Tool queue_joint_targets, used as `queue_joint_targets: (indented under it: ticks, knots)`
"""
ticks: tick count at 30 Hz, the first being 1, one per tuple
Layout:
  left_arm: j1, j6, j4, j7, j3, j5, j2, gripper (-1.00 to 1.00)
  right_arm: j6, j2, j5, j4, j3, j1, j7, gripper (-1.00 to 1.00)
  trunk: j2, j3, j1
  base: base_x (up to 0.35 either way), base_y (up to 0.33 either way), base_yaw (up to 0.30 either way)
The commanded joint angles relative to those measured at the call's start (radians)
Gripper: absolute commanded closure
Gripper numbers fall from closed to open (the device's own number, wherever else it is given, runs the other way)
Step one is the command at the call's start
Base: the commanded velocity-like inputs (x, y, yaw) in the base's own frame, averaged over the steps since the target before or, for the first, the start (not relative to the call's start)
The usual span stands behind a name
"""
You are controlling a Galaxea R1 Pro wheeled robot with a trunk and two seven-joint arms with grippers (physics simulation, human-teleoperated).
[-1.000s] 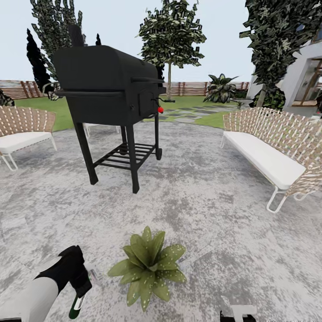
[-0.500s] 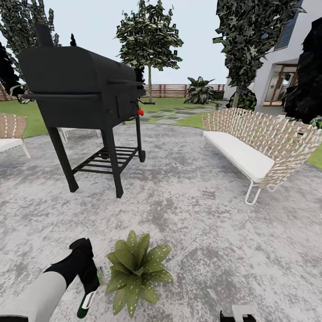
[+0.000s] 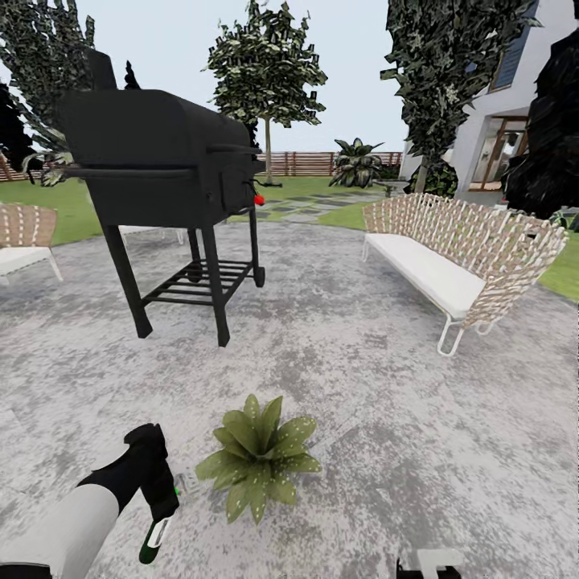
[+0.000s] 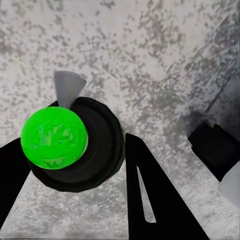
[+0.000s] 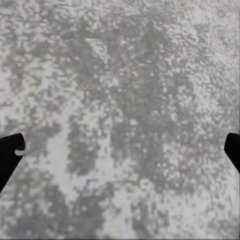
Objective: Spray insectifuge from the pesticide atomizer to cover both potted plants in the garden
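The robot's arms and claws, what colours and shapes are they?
The left arm is a smooth pale grey tube ending in a black wrist. The left gripper has flat black fingers shaped like long pointed wedges, one with a thin slit in it. The right gripper has black fingertips too.

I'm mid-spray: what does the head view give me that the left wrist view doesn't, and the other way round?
Head view: the potted plant on the patio, the black grill and the woven bench beyond it.
Left wrist view: a close look at the atomizer, its bright green cap between the dark fingers.
Both: the left gripper shut on the atomizer, above the speckled grey paving.
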State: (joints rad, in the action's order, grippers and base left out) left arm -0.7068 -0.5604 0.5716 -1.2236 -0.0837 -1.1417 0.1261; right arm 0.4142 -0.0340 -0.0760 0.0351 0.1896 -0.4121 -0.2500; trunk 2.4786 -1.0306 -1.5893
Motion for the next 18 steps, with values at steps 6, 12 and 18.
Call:
queue_joint_targets:
  ticks: [6,12,18]
  knots:
    - [-0.019,-0.010,0.001,-0.005,-0.005,-0.001,-0.006,1.00,0.003,0.000,-0.008,0.000,0.008,0.000,-0.003,-1.00,0.000,-0.001,0.001,-0.134,0.256,-0.174]
    - [-0.019,-0.010,0.001,-0.005,-0.009,-0.005,-0.002,1.00,0.003,0.000,-0.008,0.000,0.008,0.000,-0.003,-1.00,0.000,-0.001,0.001,0.084,0.307,-0.261]
    - [-0.025,-0.011,0.001,-0.006,-0.019,-0.100,0.007,1.00,0.003,0.000,-0.008,0.000,0.008,0.000,-0.003,-1.00,0.000,-0.001,0.001,0.081,0.111,-0.260]
